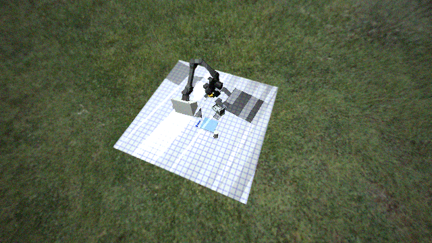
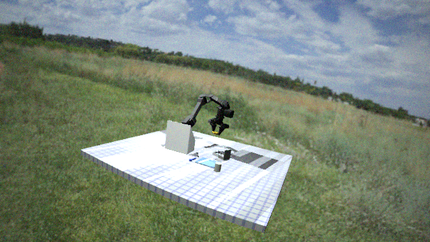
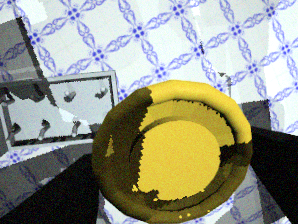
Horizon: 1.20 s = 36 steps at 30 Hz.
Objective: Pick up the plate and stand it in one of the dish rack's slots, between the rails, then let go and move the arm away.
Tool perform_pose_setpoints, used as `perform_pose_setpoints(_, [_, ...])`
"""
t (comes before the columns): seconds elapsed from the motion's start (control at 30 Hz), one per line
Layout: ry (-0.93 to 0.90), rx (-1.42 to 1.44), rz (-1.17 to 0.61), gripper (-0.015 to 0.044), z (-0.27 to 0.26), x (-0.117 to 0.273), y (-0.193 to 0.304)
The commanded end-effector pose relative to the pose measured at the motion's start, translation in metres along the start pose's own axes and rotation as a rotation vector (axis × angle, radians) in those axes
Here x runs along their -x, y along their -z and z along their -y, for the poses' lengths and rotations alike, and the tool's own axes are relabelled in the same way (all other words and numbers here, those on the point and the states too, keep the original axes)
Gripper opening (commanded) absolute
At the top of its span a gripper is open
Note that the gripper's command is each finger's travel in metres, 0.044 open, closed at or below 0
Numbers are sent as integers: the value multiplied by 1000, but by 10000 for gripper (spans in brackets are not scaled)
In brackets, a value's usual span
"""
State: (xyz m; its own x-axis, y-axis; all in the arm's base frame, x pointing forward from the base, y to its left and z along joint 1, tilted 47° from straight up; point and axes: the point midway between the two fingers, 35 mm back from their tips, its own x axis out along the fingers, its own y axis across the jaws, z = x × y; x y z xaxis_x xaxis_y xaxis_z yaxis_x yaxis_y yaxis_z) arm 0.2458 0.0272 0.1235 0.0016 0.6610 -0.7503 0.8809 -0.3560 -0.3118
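On the left of the tiled platform (image 2: 134,158), a pale grey box (image 2: 179,137) is seen standing, with the arm (image 2: 198,109) rising from behind it. Just right of the box, low on the tiles, a small blue object (image 2: 192,159) is seen beside a light blue mat (image 2: 207,163), and a small grey cup (image 2: 218,167) stands just beyond the mat's near corner. Further right, the gripper (image 2: 217,130) is held in the air, well above the tiles, and it is closed on the yellow plate (image 2: 215,132), which shows only as a small yellow spot at the fingertips in the exterior view. In the wrist view, the plate (image 3: 174,152) fills the middle of the picture, gripped at its rim between the two dark fingers, its hollow face turned to the camera. The dish rack (image 3: 56,106) is seen to the plate's left there, lying on the tiles below, and apart from the plate. In the exterior view the rack (image 2: 224,154) stands under and slightly right of the gripper. Rightmost, broad grey shadow bands (image 2: 255,158) are cast on the tiles.
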Motion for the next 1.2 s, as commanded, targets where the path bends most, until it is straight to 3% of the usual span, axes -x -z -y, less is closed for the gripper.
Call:
perform_pose_setpoints(0.0, [4, 39, 92, 0, 1, -14, -8])
perform_pose_setpoints(1.17, [-206, 498, 797, 0, -12, -95, -44])
